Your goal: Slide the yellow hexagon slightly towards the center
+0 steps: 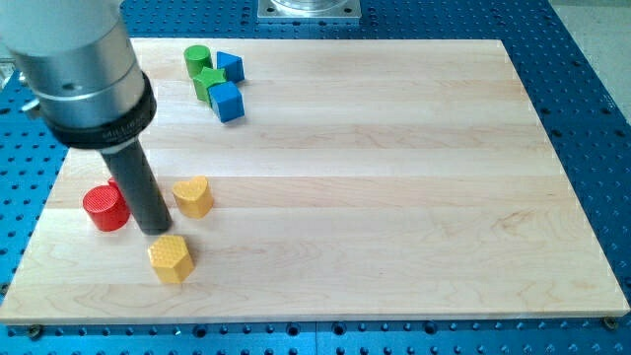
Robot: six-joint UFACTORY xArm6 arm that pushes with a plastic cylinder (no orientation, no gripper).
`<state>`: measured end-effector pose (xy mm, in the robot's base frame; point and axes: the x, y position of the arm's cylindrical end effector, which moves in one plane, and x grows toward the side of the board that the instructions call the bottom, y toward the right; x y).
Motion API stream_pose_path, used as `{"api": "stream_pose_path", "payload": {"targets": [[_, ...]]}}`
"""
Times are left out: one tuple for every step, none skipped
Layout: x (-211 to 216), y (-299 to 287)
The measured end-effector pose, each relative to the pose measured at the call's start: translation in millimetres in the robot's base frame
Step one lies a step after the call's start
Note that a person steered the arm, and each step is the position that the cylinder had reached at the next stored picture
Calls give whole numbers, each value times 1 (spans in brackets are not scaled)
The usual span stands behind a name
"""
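The yellow hexagon [170, 258] lies near the view's bottom left of the wooden board [394, 197]. My tip [155, 231] stands just above and slightly left of it, almost touching its upper edge. A yellow heart-shaped block [193, 196] lies just right of the rod. A red cylinder [105, 207] lies just left of the rod.
At the view's top left sits a tight cluster: a green cylinder [197, 60], a green block [209, 82], a blue block [230, 67] and a blue cube [227, 102]. The board's left edge and bottom edge are close to the hexagon.
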<state>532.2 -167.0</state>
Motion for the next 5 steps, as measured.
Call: {"api": "stream_pose_path", "payload": {"targets": [[-27, 38], [-70, 87], [-67, 97], [27, 98], [86, 90]]}}
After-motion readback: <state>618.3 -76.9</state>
